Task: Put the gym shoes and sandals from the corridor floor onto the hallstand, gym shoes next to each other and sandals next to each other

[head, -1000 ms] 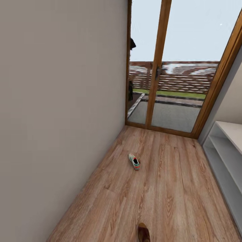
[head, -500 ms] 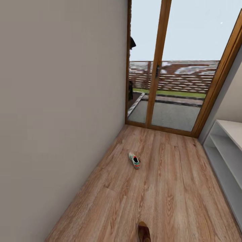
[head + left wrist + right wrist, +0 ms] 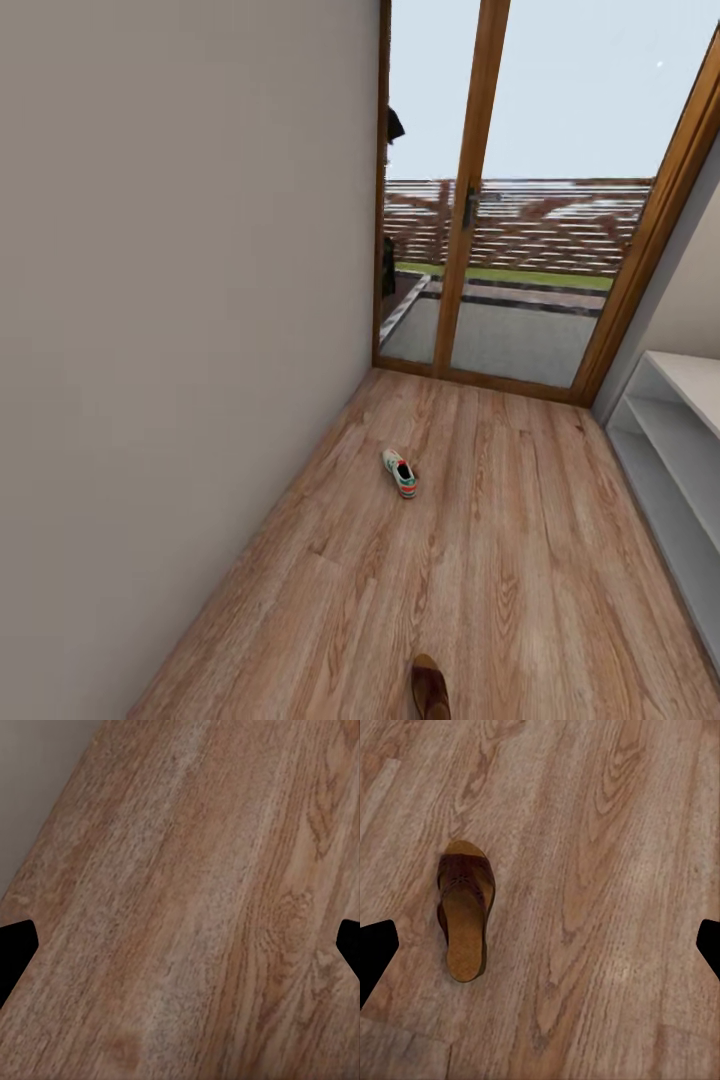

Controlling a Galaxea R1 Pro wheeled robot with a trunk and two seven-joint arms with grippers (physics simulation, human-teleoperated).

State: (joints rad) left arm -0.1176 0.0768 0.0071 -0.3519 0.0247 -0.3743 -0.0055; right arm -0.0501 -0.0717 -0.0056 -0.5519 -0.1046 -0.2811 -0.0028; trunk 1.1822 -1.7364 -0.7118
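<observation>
One white gym shoe [image 3: 400, 473] with a green stripe lies alone on the corridor floor [image 3: 480, 560], a little left of the middle. A brown sandal [image 3: 430, 690] pokes in at the head view's lower edge. The right wrist view has the same kind of sandal [image 3: 466, 911] flat on the planks, tan footbed up, off to one side of my open right gripper [image 3: 540, 956]. My left gripper [image 3: 180, 956] is open over bare planks, its dark fingertips [image 3: 13, 952] at the picture's edges. The light-grey hallstand [image 3: 672, 440] stands along the right wall. The other shoe and sandal are out of view.
A plain grey wall [image 3: 180, 330] runs down the left side. A wood-framed glass door [image 3: 500, 200] closes the corridor's far end, with a patio and fence beyond.
The whole head view has shifted a little, so the gym shoe sits slightly higher in the picture. The shoe and sandal have not moved on the floor.
</observation>
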